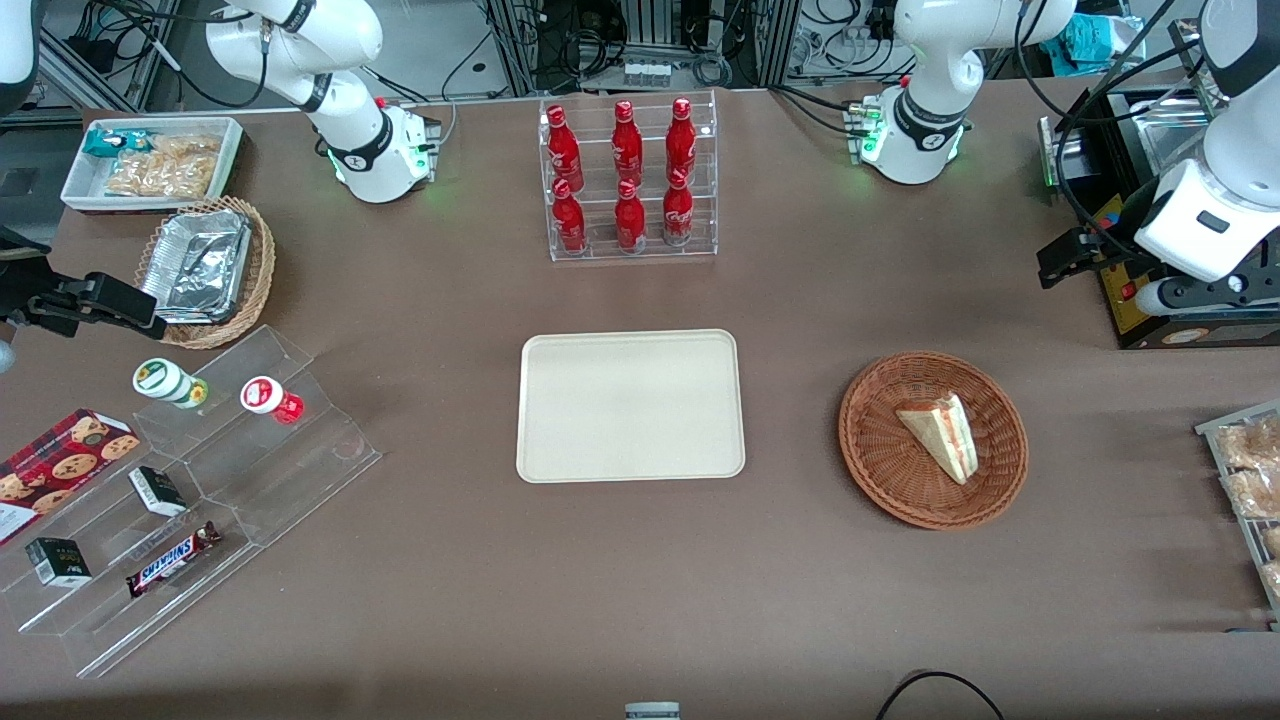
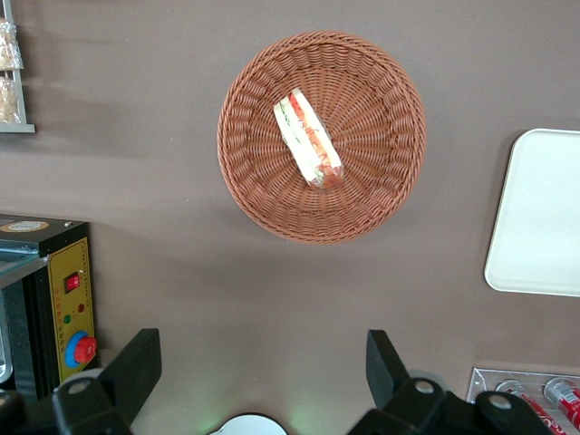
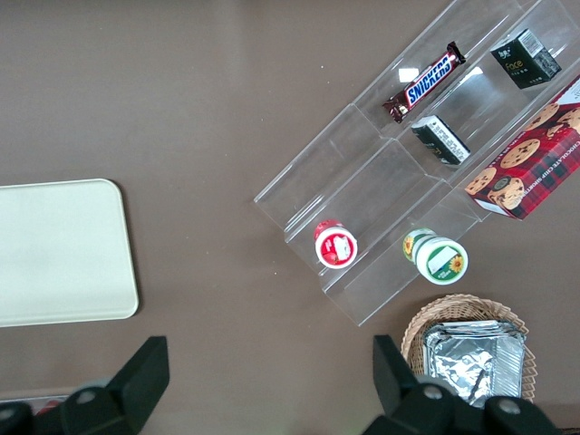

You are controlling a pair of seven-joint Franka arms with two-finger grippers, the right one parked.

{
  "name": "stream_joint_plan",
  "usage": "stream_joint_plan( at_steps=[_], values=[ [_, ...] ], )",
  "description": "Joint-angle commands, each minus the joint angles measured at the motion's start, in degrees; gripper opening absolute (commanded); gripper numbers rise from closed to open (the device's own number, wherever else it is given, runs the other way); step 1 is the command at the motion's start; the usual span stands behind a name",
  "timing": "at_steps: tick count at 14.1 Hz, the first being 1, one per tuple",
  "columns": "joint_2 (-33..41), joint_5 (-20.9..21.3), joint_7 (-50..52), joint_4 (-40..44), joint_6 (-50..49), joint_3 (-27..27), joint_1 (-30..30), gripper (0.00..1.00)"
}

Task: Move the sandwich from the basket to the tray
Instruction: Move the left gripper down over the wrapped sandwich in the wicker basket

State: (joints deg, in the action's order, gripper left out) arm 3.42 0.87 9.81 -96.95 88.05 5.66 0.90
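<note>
The sandwich (image 1: pixel 940 432), a white bread wedge with red and green filling, lies in the round reddish-brown wicker basket (image 1: pixel 872 455). The cream tray (image 1: pixel 630 405) lies bare at the table's middle, beside the basket. My left gripper (image 1: pixel 1058 262) hangs open and empty above the table, farther from the front camera than the basket and toward the working arm's end. In the left wrist view the gripper (image 2: pixel 261 343) stands apart from the basket (image 2: pixel 385 181), with the sandwich (image 2: pixel 308 140) inside it and the tray (image 2: pixel 544 217) beside it.
A black box with a red button (image 1: pixel 1150 300) stands next to my gripper. A rack of bagged snacks (image 1: pixel 1250 480) is at the working arm's end. A clear stand of red bottles (image 1: pixel 628 180) stands farther back than the tray. An acrylic stepped stand (image 1: pixel 200 480) and a foil-filled basket (image 1: pixel 205 270) are at the parked arm's end.
</note>
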Motion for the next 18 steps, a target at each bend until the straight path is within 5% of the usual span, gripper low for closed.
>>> stream_joint_plan(
  at_steps=[1,7,13,18],
  values=[
    [-0.7,0.3,-0.8,0.9,0.4,0.5,-0.3,1.0],
    [-6.9,0.5,-0.3,-2.7,2.9,0.5,-0.3,1.0],
    [-7.5,0.6,1.3,-18.7,24.3,0.4,-0.1,1.0],
    [-8.1,0.7,18.4,-28.5,42.5,0.4,-0.2,1.0]
  ],
)
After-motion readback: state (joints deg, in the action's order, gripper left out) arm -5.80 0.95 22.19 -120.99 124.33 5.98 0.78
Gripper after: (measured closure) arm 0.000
